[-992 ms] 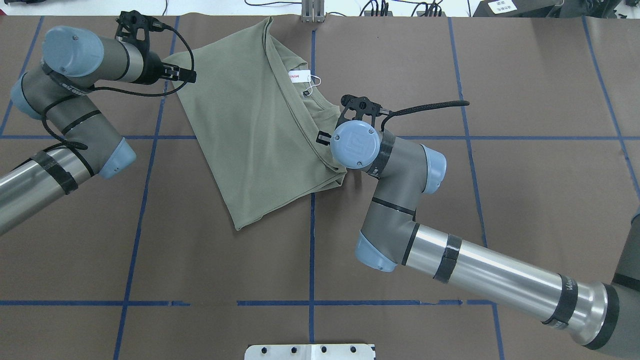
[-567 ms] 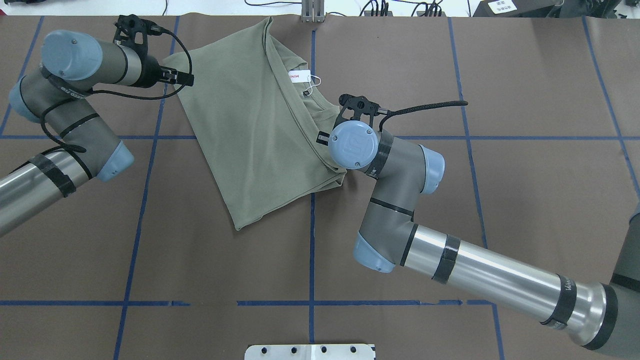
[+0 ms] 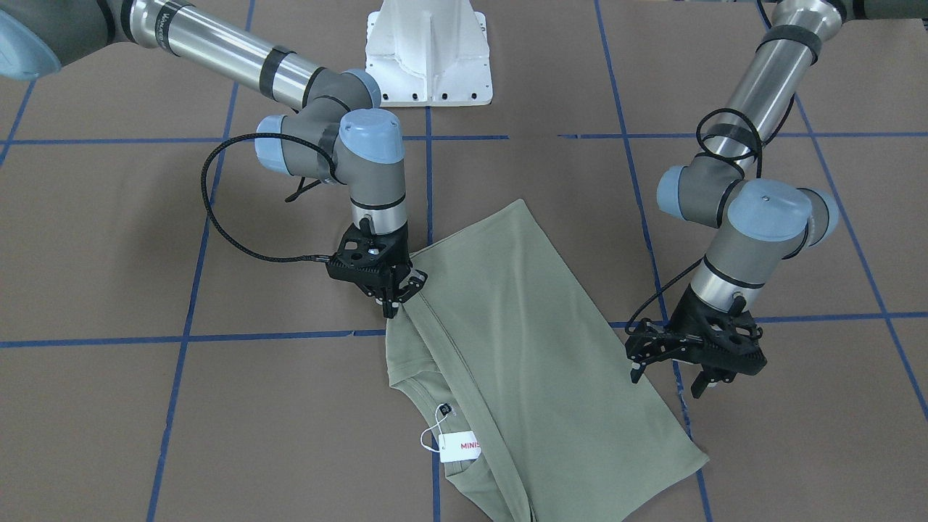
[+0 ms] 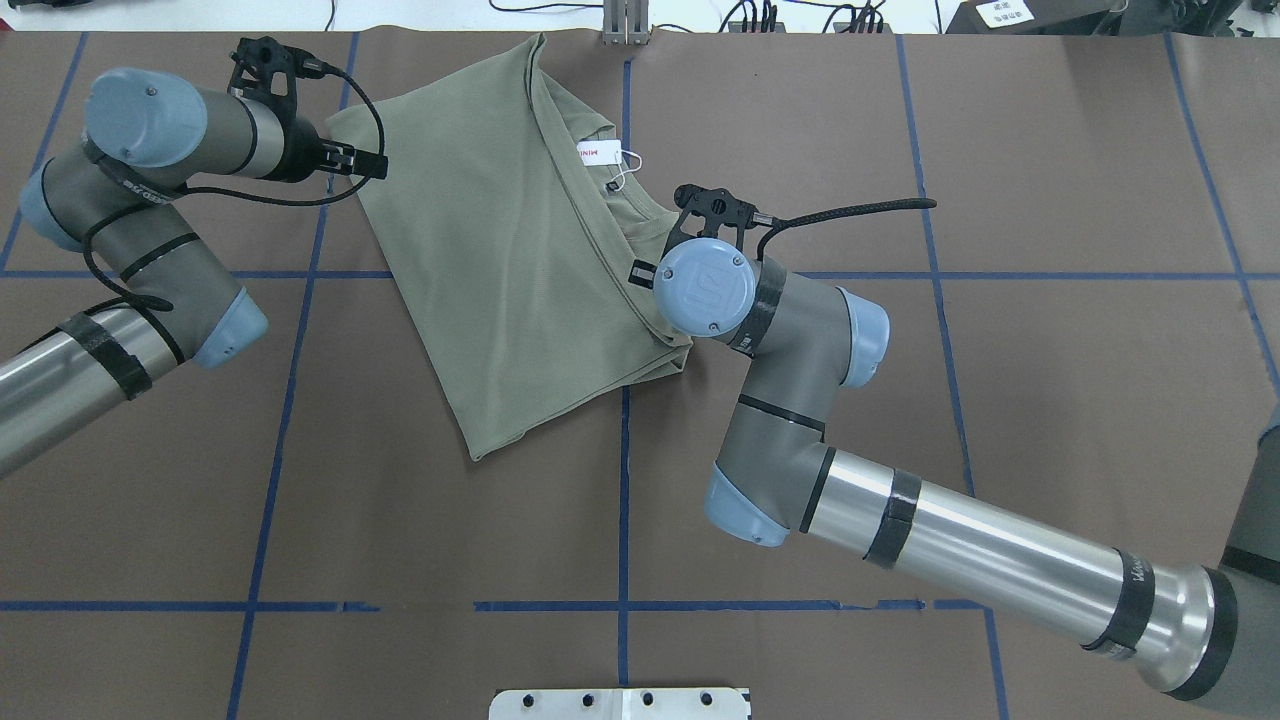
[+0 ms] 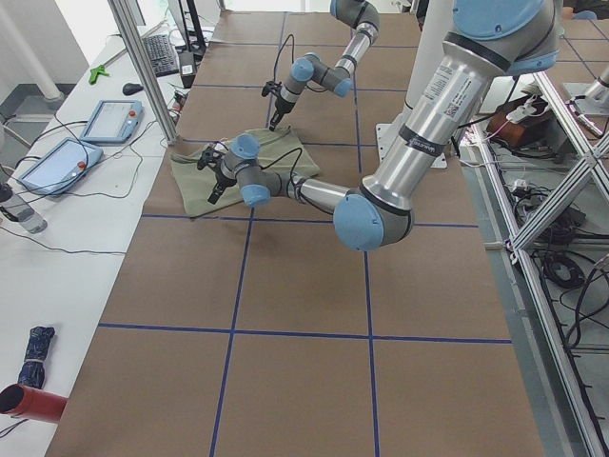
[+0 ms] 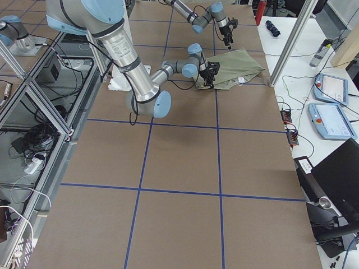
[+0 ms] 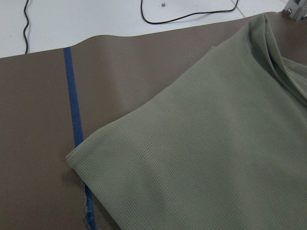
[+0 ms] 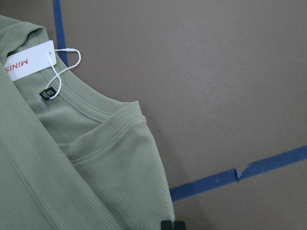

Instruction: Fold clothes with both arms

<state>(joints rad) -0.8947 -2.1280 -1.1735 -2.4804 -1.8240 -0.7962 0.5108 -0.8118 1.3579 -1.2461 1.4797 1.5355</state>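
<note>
R gripper (image 3: pixel 397 304) is pinching shirt (image 3: pixel 522 326) edge, L gripper (image 3: pixel 665 383) is hovering spread by corner nr table (image 3: pixel 217 406) far edge; L should be staying open while R drags the shirt round.

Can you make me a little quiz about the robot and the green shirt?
1. True or false: the left hand is open and holds nothing.
2. What colour are the letters on the shirt's tag? A) red B) blue C) black
3. Fill in: the right hand is pinched shut on the edge of the ____.

Key: 1 true. 2 A. 3 shirt.
</note>
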